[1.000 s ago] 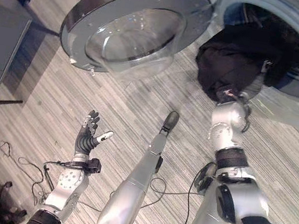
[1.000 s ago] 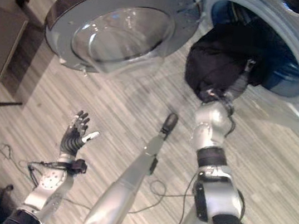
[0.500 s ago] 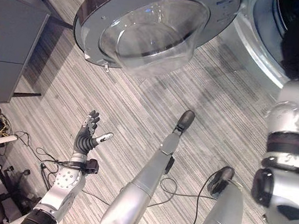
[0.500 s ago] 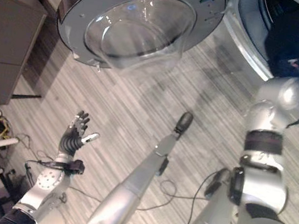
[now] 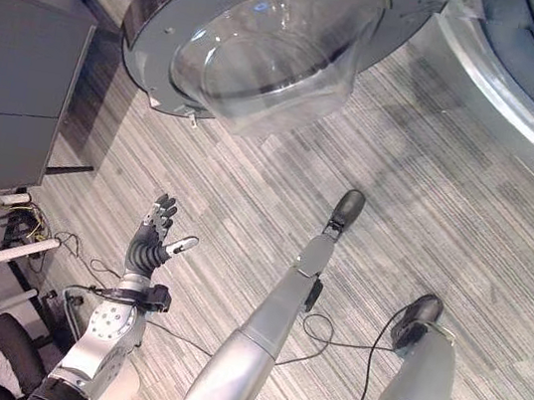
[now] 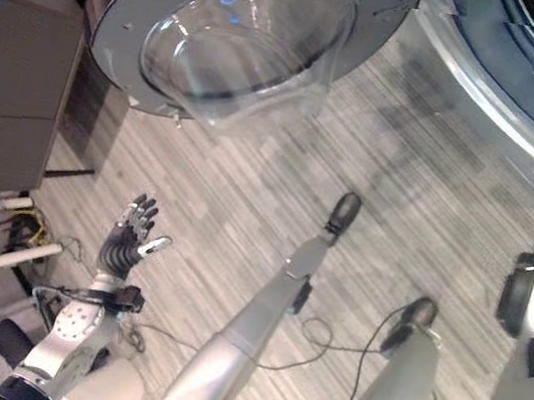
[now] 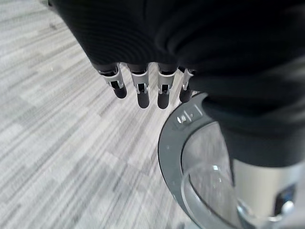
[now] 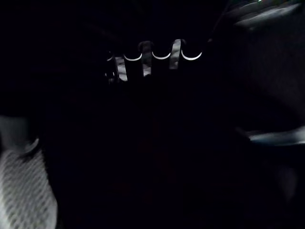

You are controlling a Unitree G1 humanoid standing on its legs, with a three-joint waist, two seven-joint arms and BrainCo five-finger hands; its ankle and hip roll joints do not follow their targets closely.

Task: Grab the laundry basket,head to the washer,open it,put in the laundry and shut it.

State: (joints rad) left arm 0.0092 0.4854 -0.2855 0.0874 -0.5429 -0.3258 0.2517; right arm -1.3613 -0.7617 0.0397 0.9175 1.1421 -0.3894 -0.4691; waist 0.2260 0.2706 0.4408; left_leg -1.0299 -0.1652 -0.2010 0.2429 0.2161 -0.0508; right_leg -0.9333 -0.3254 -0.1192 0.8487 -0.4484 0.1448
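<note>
Left wrist view is showing the left hand (image 7: 143,90) with its silver, dark-tipped fingers (image 7: 163,93) hanging straight and holding nothing, above the grey striped plank floor (image 7: 57,143). Beside them the washer door (image 5: 261,38), round with a dark rim and a bulging clear glass bowl, is standing swung open. The washer (image 5: 528,68) is showing its curved grey front ring at the right. In the right wrist view the right hand (image 8: 147,59) is reaching into darkness, fingers barely lit; I cannot tell their state. A dark cabinet (image 5: 12,91) is standing at the left.
</note>
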